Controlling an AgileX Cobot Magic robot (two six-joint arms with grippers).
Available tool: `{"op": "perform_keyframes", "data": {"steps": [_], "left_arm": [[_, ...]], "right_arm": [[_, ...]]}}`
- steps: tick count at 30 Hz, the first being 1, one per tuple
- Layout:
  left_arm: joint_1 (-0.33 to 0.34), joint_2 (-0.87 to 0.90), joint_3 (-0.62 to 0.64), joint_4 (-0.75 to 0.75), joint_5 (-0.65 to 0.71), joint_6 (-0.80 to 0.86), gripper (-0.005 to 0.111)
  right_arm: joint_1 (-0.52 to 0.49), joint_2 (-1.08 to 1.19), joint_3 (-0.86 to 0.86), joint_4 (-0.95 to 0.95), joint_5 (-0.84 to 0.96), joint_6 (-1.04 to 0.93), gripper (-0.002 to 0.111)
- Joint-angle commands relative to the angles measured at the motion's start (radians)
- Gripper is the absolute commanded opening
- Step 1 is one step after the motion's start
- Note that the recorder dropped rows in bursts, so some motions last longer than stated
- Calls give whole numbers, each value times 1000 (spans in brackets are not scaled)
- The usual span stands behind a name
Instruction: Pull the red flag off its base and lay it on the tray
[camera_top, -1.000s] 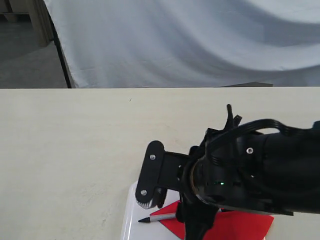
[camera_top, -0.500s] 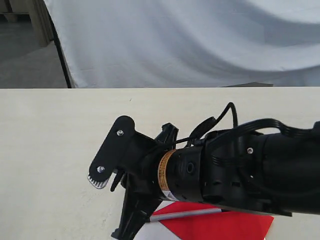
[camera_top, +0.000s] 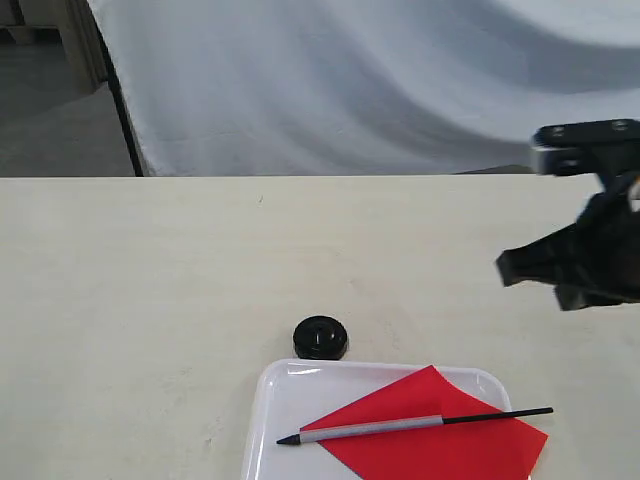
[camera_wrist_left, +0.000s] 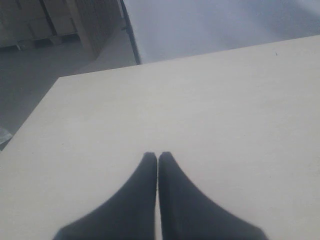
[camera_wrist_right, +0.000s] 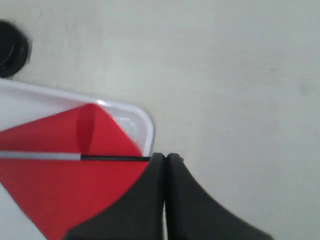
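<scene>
The red flag (camera_top: 440, 445) lies flat in the white tray (camera_top: 280, 400), its grey pole pointing tip-left and its black lower end reaching past the sheet to the right. The round black base (camera_top: 320, 337) stands by itself on the table, just behind the tray's far rim. My right arm (camera_top: 590, 255) hangs above the table at the right edge, clear of the flag. In the right wrist view my right gripper (camera_wrist_right: 165, 156) is shut and holds nothing, above the tray's corner (camera_wrist_right: 146, 122), with the flag (camera_wrist_right: 55, 185) and base (camera_wrist_right: 7, 47) in sight. My left gripper (camera_wrist_left: 157, 155) is shut over bare table.
A pale wooden table (camera_top: 150, 280) carries everything. A white cloth backdrop (camera_top: 350, 80) hangs behind its far edge, and the floor drops away at the back left (camera_top: 50, 120). The tray runs past the bottom of the exterior view.
My right arm has swung from over the tray up and away to the right, uncovering the base and the tray. The flag stays lying on the tray.
</scene>
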Motion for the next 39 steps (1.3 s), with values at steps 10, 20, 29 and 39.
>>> {"op": "perform_keyframes", "data": {"steps": [10,20,29,39], "left_arm": [[1,-1,2,-3,1,-7,1],[1,-1,2,-3,1,-7,1],[1,-1,2,-3,1,-7,1],[1,-1,2,-3,1,-7,1]], "right_arm": [[-481,-788,355,-120,-631,54,-1],[-481,-1203,602,-58,-842,102,-1],[-358,-1285,619,-38,-829,116,-1],[-340,-1285,737,-31,-753,130,-1]]}}
